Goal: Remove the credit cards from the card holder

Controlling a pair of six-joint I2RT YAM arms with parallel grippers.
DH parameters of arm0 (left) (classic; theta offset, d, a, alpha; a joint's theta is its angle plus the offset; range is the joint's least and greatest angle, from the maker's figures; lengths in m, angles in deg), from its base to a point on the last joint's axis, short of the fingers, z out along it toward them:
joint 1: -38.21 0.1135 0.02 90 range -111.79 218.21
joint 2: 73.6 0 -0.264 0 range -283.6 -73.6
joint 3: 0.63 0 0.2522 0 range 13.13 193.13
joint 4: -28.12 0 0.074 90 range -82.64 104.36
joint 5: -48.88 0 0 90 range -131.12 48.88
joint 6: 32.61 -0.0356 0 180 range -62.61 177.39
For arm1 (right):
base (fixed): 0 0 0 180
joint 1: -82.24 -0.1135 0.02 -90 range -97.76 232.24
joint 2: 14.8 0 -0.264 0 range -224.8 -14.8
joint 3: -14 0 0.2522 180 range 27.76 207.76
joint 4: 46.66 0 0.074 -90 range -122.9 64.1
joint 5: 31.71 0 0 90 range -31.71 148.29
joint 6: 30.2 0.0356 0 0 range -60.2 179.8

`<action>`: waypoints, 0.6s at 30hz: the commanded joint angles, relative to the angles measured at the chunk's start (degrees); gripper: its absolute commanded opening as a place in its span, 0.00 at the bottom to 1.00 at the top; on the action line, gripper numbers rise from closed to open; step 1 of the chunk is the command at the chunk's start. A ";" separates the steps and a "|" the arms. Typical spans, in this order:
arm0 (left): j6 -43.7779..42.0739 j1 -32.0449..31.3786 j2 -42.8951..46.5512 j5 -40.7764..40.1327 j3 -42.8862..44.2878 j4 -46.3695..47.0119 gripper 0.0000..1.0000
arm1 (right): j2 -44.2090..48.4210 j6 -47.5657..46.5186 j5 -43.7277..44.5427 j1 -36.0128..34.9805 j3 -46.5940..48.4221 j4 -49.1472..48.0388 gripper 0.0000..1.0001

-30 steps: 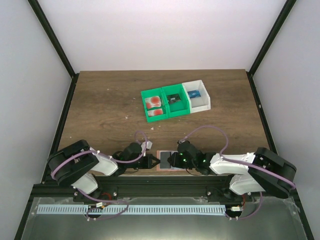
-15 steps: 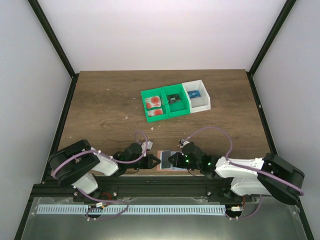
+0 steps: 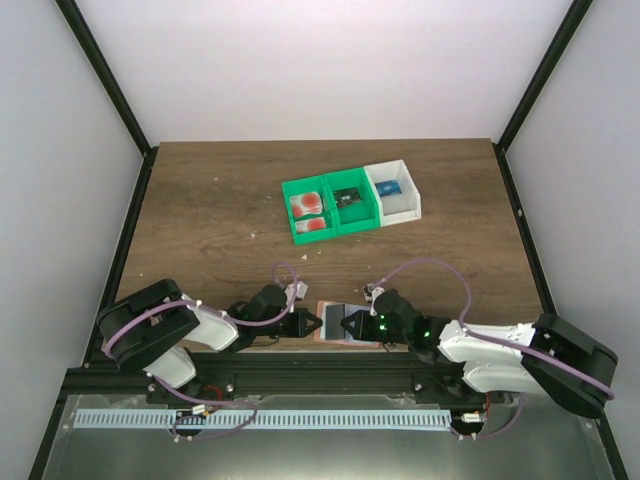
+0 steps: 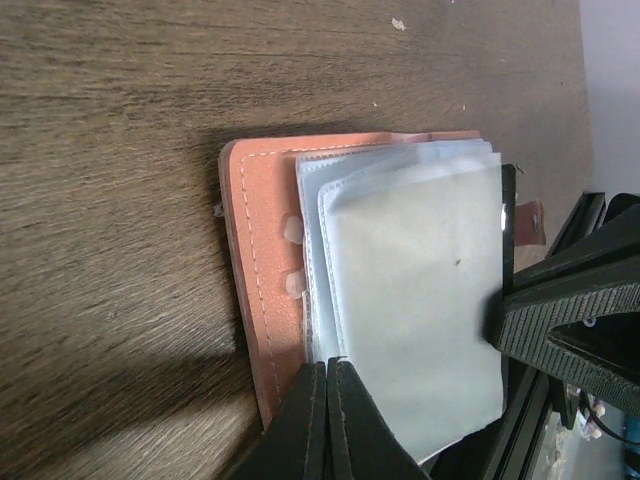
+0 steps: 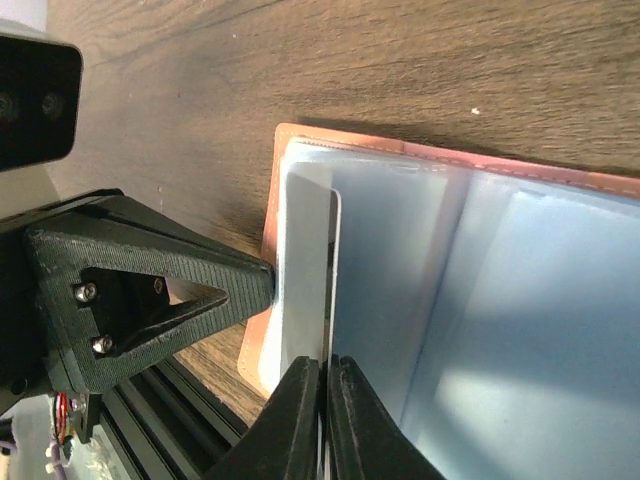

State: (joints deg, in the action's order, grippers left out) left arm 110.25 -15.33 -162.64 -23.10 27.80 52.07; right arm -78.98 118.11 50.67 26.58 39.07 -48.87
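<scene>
Okay, top view, lower centre of the frame. The left gripper (image 3: 308, 323) sits just left of the salmon-pink flat folding card holder with blue-grey pocket panels (image 3: 333, 318). The holder lies open on the brown wood-grain table (image 3: 200, 220), close to its near edge. The right gripper (image 3: 350, 322) is on the holder's right side, so the holder is between the two.

Left wrist view: the black fingers (image 4: 300, 410) come in at bottom centre, pressed together. Their tips are on the holder's left edge, where the salmon cover meets the pocket sheets (image 4: 410, 300). Cannot tell if a sheet is caught between them. A small salmon tab (image 4: 530, 222) sticks out at the right.

Right wrist view: the black fingers (image 5: 290, 420) at bottom centre are almost together, pinching a thin pale pocket leaf (image 5: 305, 260) of the holder that stands up on edge. The left gripper's tip touches that leaf from the left.

Upper centre of the top view: a green plastic bin (image 3: 322, 237). Its left compartment holds pale credit cards with red-orange blots (image 3: 308, 205). A white plastic bin (image 3: 412, 200) touches its right side.
</scene>
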 commanded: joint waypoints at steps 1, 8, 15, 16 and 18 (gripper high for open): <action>-1.77 -0.51 -3.07 -1.97 -0.11 -8.24 0.00 | -0.62 -1.14 -1.76 0.51 0.38 -0.55 0.03; -0.73 -0.52 -3.82 -2.07 -1.14 -6.56 0.00 | 1.27 -0.99 -2.12 1.31 -0.99 -1.39 0.00; -0.07 -0.52 -3.81 -2.53 -1.89 -5.90 0.00 | 1.20 0.42 -1.26 1.79 -1.02 0.39 0.00; -0.07 -0.51 -3.64 -2.67 -2.10 -5.84 0.00 | 1.24 0.57 -1.18 1.93 -1.10 0.68 0.00; -0.08 -0.51 -3.47 -2.85 -2.16 -6.09 0.00 | 1.58 0.80 -1.00 2.12 -1.10 1.53 0.00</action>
State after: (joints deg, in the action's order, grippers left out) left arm 110.14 -15.42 -163.93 -23.06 27.85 53.95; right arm -78.04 118.15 48.46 27.91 38.42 -49.72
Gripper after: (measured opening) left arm 0.019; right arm 0.012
